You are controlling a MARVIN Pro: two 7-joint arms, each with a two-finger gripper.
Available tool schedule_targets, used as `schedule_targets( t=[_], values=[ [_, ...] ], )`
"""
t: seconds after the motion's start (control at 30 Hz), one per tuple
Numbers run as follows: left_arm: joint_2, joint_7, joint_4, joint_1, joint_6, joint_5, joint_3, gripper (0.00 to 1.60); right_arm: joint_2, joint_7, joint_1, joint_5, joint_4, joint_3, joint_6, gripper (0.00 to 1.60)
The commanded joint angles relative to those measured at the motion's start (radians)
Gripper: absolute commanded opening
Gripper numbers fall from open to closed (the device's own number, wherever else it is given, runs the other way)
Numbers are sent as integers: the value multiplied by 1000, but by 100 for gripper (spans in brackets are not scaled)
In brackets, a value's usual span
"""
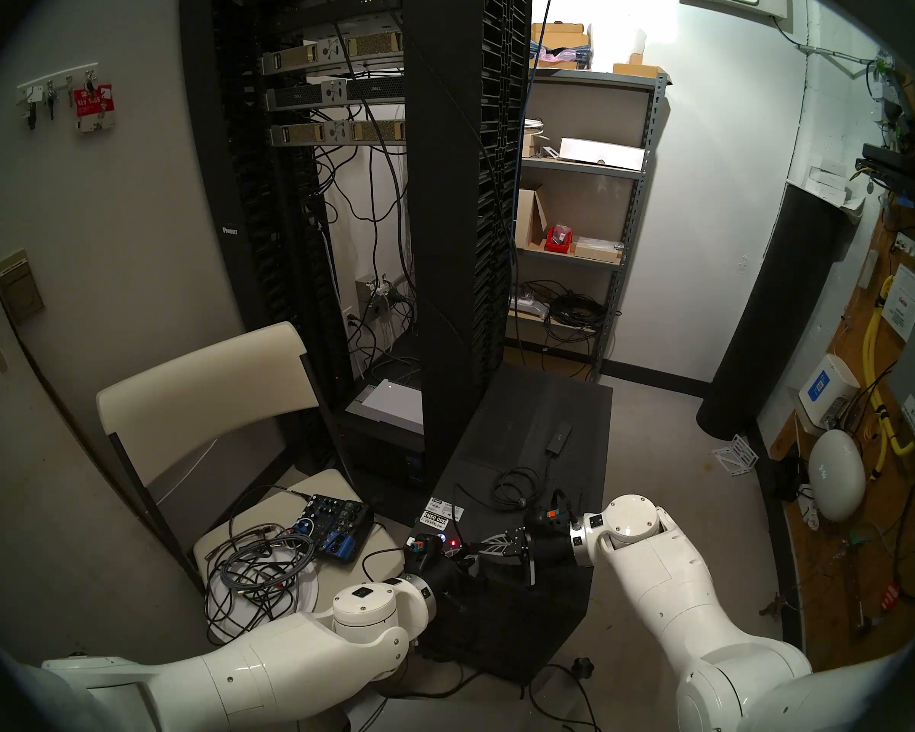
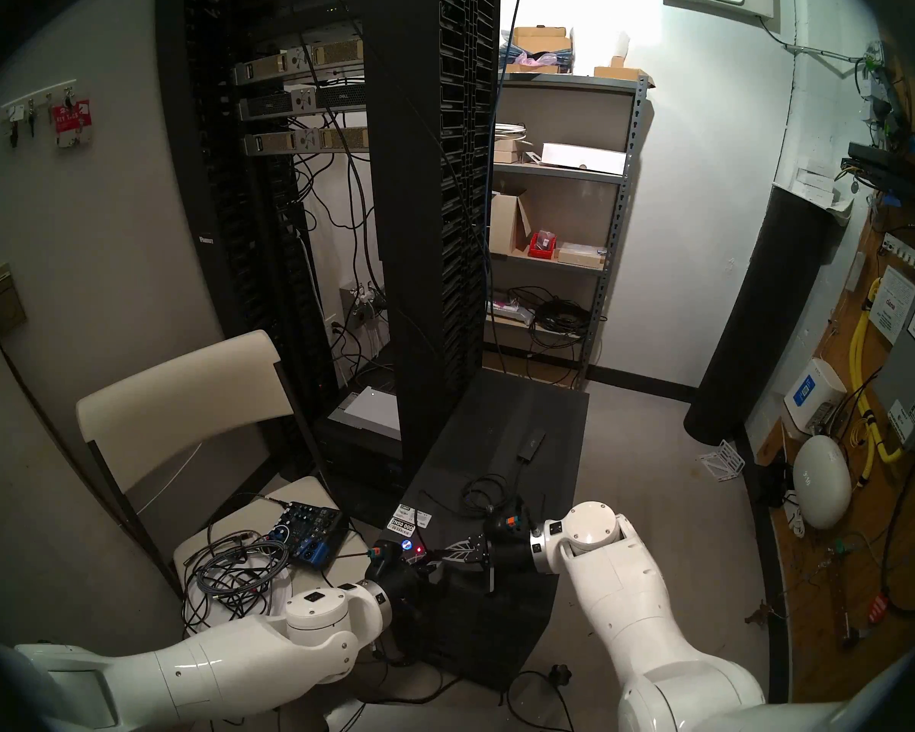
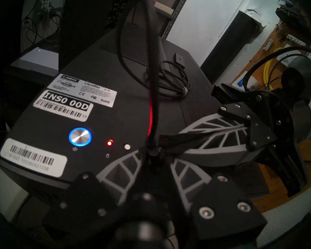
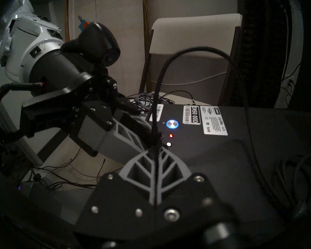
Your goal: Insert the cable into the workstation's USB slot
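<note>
Two grey-fingered grippers are meeting at the front top edge of the large black mesh-panelled workstation point(image 1: 540, 440): right gripper point(image 4: 155, 149) is pinching shut on the thin black cable point(image 4: 192, 51), while left gripper point(image 3: 153, 158) is flanking the plug, its grip unclear.

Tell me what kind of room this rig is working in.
Most likely a small server or network closet. A tall black server rack with rack-mounted units and hanging cables fills the back, metal shelving holds boxes and coiled cables, and telecom boxes and yellow conduit line the right wall.
</note>
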Motion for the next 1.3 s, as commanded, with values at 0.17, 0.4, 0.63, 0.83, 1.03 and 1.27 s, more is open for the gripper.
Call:
schedule_targets(
  t=[0.17, 0.4, 0.63, 0.83, 1.03, 1.27],
  values=[
    [16, -11, -2, 15, 5, -6, 12, 50, 3, 4, -21, -13, 10, -18, -7, 0],
    [15, -12, 1, 10, 4, -5, 15, 62, 4, 10, -26, 10, -8, -1, -5, 0],
    [6, -18, 12, -3, 3, 0, 19, 35, 5, 18, -33, 25, -45, 10, -7, 48],
    [-9, -34, 30, -29, 24, 6, 29, 0, 4, 18, -41, 35, -79, 26, -9, 67],
    [-15, -36, 34, -39, 35, 3, 32, 0, -2, 20, -47, 40, -102, 40, -11, 80],
    [-8, -30, 32, -38, 40, 0, 38, 0, -13, 7, -40, 37, -102, 53, -23, 124]
  ],
)
